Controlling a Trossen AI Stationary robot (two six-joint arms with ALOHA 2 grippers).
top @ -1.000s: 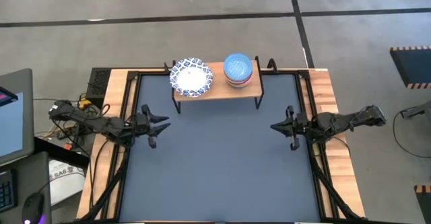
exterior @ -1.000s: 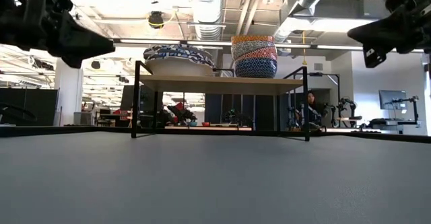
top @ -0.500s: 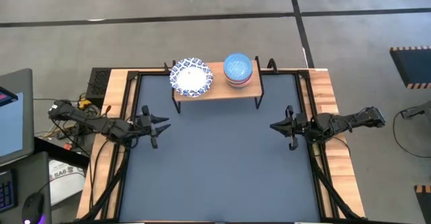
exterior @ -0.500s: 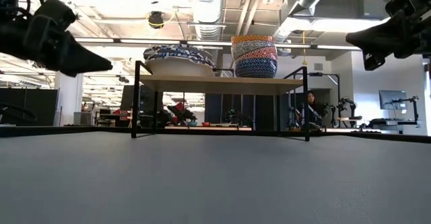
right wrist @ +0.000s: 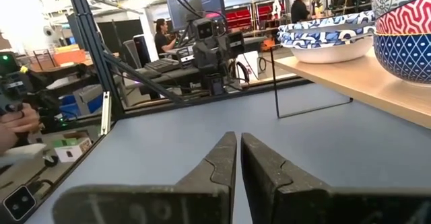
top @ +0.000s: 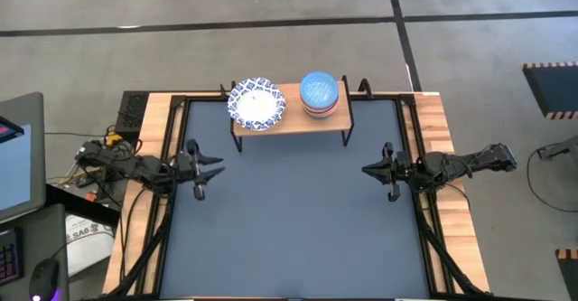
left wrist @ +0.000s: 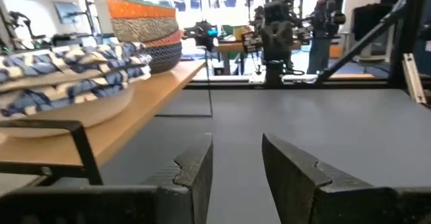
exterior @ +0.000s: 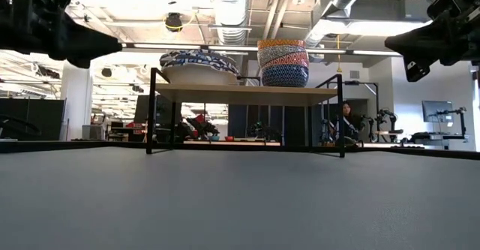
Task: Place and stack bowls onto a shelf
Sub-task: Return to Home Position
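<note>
The shelf [top: 291, 123] is a light-wood board on black legs at the table's far side. Stacked wide white bowls with blue rims [top: 256, 103] [exterior: 199, 64] rest on its left part. A stack of smaller patterned bowls [top: 319, 93] [exterior: 283, 62] rests to their right. My left gripper [top: 217, 163] [left wrist: 237, 150] hovers open near the table's left edge, pointing right. My right gripper [top: 366, 168] [right wrist: 238, 143] hovers shut near the right edge, pointing left. Both are above the tabletop, about level with the shelf board, and hold nothing.
The dark-blue tabletop [top: 293, 229] stretches between the two grippers and toward the near edge. A black frame and wooden rims [top: 432, 129] border the table. A monitor and cables [top: 18, 156] sit off the left side. People show in the room beyond [exterior: 346, 118].
My left gripper has dipped and risen again while drawing back slightly toward the table's left edge. The bowls and the shelf have stayed where they were.
</note>
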